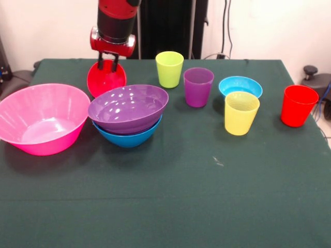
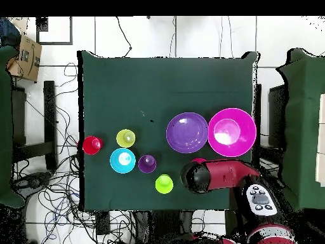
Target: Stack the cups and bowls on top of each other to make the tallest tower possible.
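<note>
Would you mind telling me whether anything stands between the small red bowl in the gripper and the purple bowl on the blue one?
Nothing visible does: the gripper holds the small red bowl tilted just behind the purple bowl.

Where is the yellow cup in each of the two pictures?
Front view: the yellow cup stands right of centre, just in front of the light blue bowl.
Overhead view: the yellow cup stands left of centre, just above the light blue bowl.
Shared landmark: the red cup nearest the table's edge.
</note>
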